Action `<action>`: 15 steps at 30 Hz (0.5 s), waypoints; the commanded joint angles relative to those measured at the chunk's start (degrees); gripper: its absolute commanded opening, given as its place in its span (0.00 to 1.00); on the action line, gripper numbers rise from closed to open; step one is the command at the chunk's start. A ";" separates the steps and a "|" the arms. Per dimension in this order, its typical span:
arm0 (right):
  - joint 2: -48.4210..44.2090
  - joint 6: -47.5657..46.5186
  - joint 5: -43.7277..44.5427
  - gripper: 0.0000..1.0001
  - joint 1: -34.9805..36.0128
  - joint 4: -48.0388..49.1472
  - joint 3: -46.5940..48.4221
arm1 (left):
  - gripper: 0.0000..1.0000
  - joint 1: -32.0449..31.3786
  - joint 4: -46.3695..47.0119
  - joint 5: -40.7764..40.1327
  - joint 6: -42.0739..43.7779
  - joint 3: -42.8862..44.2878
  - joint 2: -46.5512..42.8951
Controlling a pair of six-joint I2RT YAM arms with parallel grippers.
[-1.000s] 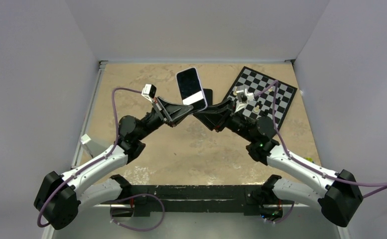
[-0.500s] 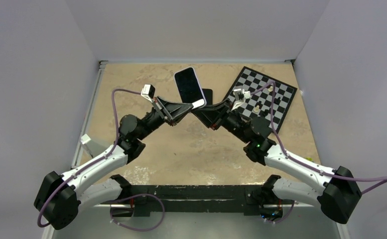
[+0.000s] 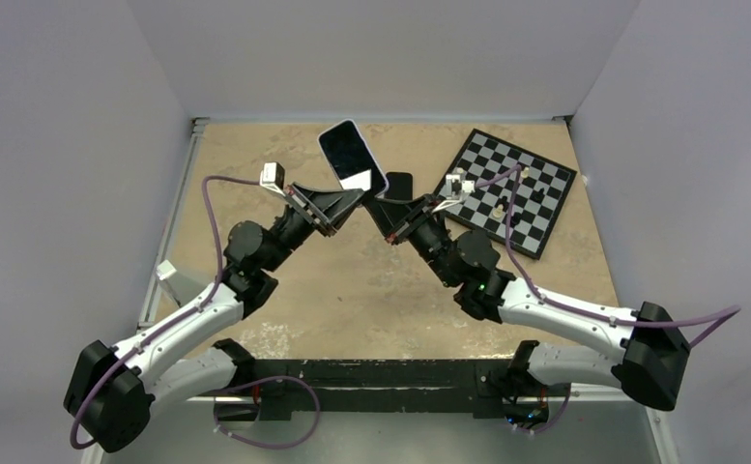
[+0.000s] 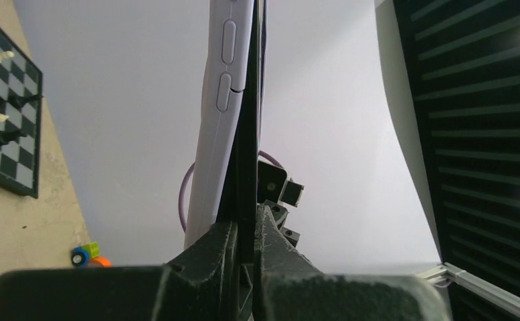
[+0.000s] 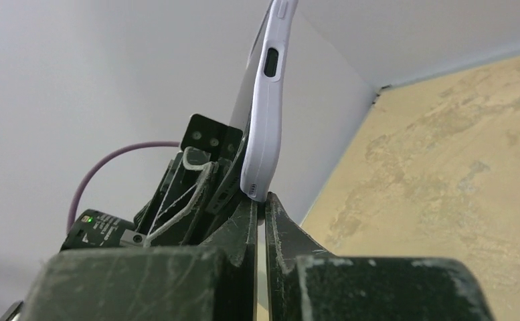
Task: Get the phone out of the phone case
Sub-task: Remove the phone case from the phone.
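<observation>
- Counter (image 3: pixel 352 290): tan and mottled. Both arms reach to its far middle.
- Chessboard (image 3: pixel 535 217): far right, a few pieces on it.
- Phone (image 3: pixel 344 153): held off the counter at far centre, left of the board, in its case.
- Phone case (image 4: pixel 225 87): lavender shell along the phone's edge.
- Second black phone (image 3: pixel 400 184): flat on the counter, just right of the held one.
- Left tool (image 4: pixel 245 227): clenched on the phone's near end.
- Right tool (image 5: pixel 260 200): fingers closed to a thin slit, case corner touching the tips. Cannot tell if it is pinched.

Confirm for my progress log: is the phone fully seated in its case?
Partly out: the glossy black phone gapes from the pale lavender case at the left end effector.
</observation>
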 commanded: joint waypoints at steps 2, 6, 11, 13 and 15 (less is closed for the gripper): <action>0.43 5.86 24.19 0.00 -0.31 -6.98 -0.99 | 0.00 -2.12 -0.65 6.98 4.99 3.91 -5.76; -0.19 5.22 26.34 0.00 -0.31 -9.26 -2.79 | 0.00 -2.13 -2.67 4.76 5.85 3.71 -7.63; 0.08 5.94 29.48 0.00 -0.29 -11.92 -4.59 | 0.00 -2.12 -1.26 3.90 2.88 3.63 -7.41; 0.46 6.19 30.06 0.00 -0.31 -11.34 -5.62 | 0.00 -2.16 -0.67 2.81 1.68 3.49 -7.65; 0.60 6.20 30.16 0.00 -0.33 -8.51 -7.67 | 0.00 -2.12 -0.69 1.95 1.21 3.83 -7.99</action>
